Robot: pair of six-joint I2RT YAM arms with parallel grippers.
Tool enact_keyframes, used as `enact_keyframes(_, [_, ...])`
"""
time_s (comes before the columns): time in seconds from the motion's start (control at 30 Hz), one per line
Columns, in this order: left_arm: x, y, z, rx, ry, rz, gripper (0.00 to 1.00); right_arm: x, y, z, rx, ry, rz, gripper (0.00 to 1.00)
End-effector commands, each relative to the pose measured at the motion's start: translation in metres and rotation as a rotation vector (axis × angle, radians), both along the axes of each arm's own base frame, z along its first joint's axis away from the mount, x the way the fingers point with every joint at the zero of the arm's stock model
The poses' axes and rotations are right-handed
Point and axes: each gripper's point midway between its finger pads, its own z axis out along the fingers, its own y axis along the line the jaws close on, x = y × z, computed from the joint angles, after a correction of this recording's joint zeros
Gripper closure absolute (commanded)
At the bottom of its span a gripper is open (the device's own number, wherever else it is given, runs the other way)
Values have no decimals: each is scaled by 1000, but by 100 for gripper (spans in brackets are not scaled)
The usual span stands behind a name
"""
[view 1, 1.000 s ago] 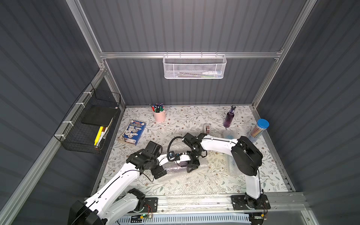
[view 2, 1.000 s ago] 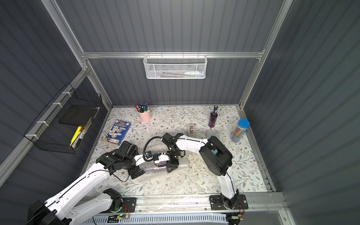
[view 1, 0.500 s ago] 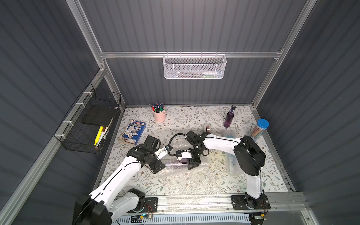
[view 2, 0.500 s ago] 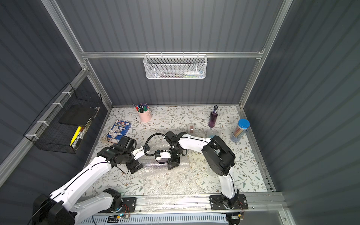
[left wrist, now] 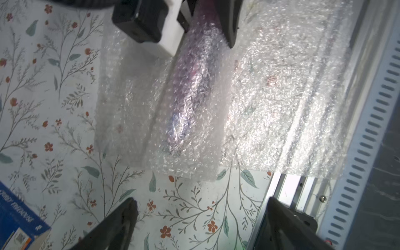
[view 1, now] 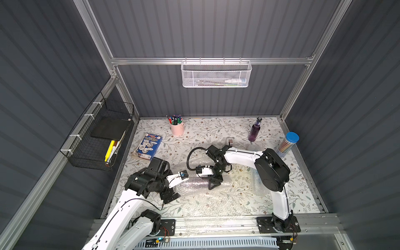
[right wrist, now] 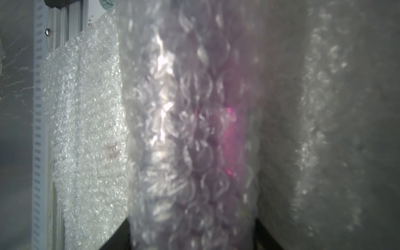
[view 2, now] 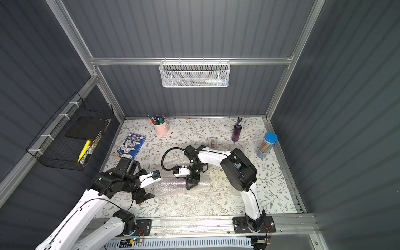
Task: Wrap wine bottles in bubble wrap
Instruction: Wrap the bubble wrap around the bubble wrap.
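Bubble wrap (left wrist: 281, 97), clear and pebbly, curls around a slim purple bottle (left wrist: 188, 91).

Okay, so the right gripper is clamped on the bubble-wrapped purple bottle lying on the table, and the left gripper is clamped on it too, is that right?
Only the left part is wrong. The left wrist view shows the left gripper open over the table, clear of the bubble-wrapped purple bottle. The right gripper is clamped on that lying bottle, as you said.
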Motion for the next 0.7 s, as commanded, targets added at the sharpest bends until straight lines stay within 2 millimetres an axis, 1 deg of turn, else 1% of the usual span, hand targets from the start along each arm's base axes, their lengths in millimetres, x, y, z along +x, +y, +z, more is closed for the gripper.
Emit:
enact_keyframes(0.0, [-17,-15,5,-72,51,-104,9,-18,11,20,76,57,51,55])
enact_keyframes(0.07, [-18,-19,13,-116,7,-118,7,-23,11,22,83,43,70,56])
enact_keyframes(0.1, [-19,-18,12,-118,-7,-117,4,-24,12,22,80,16,76,57])
enact_keyframes(0.13, [-18,-13,6,-89,-14,-104,2,-25,11,21,86,-16,77,58])
enact_keyframes(0.2, [-12,-9,0,-65,47,11,2,-20,13,18,116,-106,63,60])
enact_keyframes(0.27, [10,1,-3,1,55,170,2,-17,13,17,120,-181,68,60])
enact_keyframes(0.33, [34,13,-6,56,22,331,1,-18,13,19,131,-229,76,60])
enact_keyframes(0.4, [56,20,-12,77,6,475,0,-19,16,20,162,-277,78,60])
enact_keyframes(0.43, [61,16,-17,71,47,507,1,-20,16,20,158,-300,84,60])
enact_keyframes(0.5, [67,22,-33,164,91,525,1,-22,15,17,137,-324,95,60])
enact_keyframes(0.53, [72,27,-38,202,110,583,1,-20,19,20,160,-346,96,60])
enact_keyframes(0.6, [96,33,-34,228,73,680,1,-22,18,18,164,-359,98,60])
enact_keyframes(0.67, [118,32,-36,189,93,748,1,-23,19,17,169,-379,102,59])
